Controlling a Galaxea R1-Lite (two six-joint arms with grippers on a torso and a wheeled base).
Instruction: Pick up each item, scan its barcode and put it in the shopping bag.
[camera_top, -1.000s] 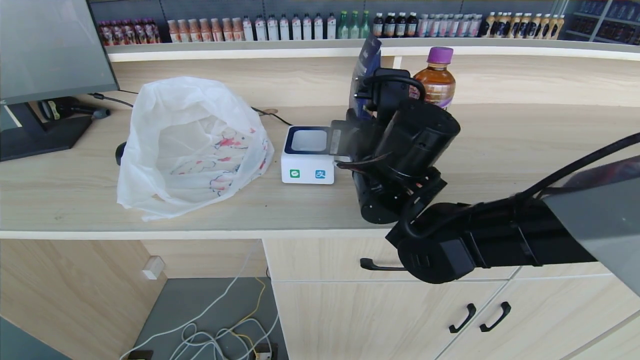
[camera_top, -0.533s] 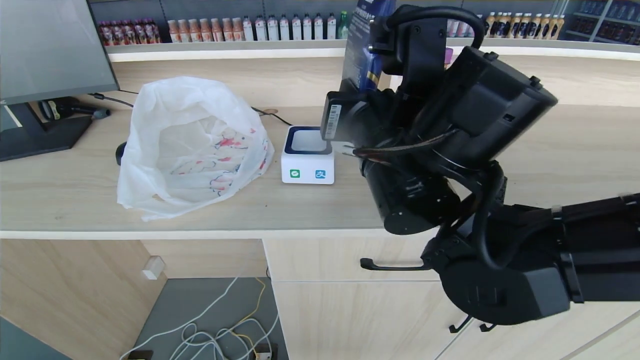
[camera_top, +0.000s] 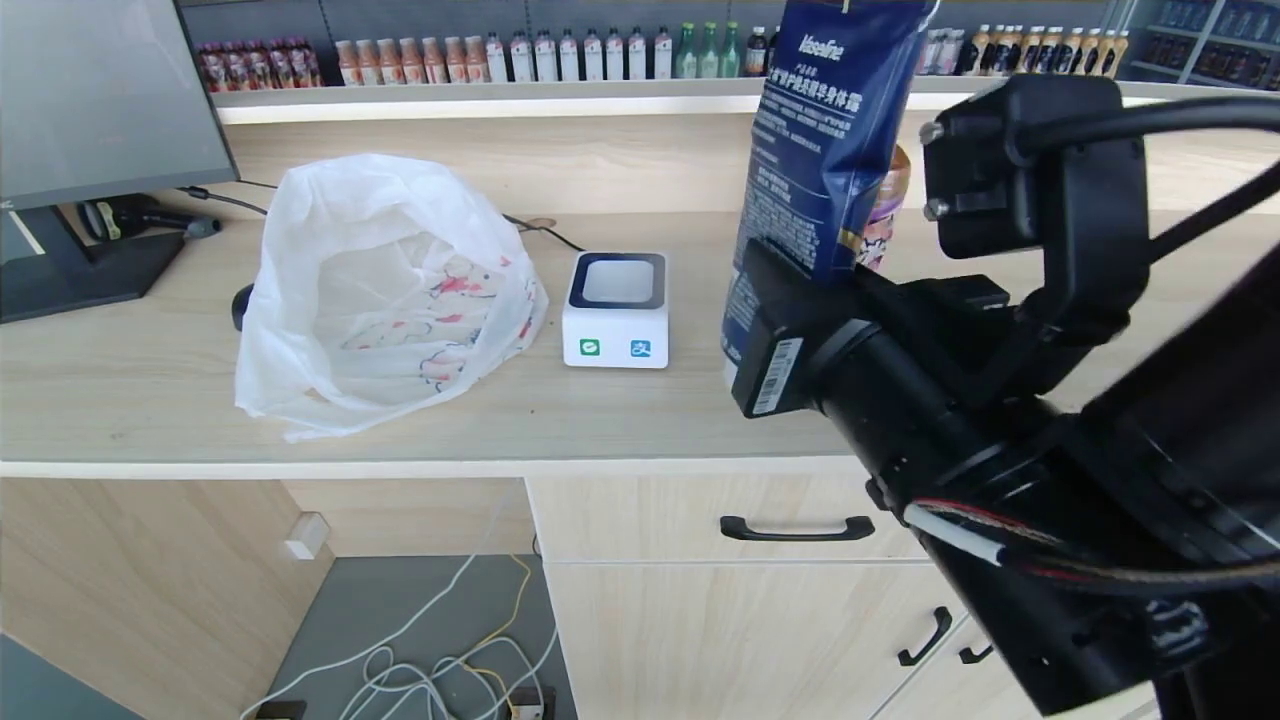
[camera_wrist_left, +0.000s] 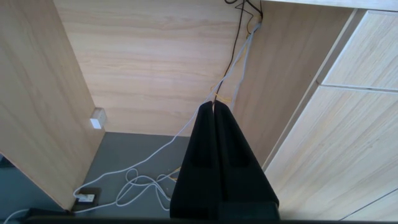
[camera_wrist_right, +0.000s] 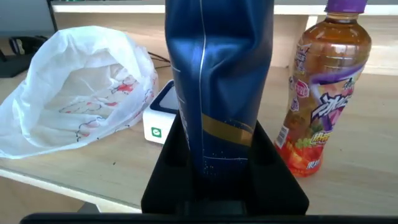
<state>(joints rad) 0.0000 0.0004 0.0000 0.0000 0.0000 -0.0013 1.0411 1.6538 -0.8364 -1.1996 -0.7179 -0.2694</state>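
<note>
Right gripper (camera_wrist_right: 221, 152) clamps the tall dark-blue foil pouch (camera_top: 830, 120); left gripper (camera_wrist_left: 214, 155) is pinched together, empty. Its barcode should squarely face the white cube scanner (camera_top: 615, 310).

The right arm (camera_top: 1010, 470) comes in from the near right and reaches up and to the left, its thick black wrist close to the head camera. The right gripper (camera_top: 800, 300) sits at the far left end of that wrist. Its two black fingers (camera_wrist_right: 177, 146) are clamped on either side of the lower part of a blue pouch (camera_top: 825, 130), holding it upright, with the top of the pouch well above the wrist. The left gripper (camera_wrist_left: 213, 111) is held low and aimed forward and down. Its two dark fingers are pressed flat together with no gap and nothing between them.
</note>
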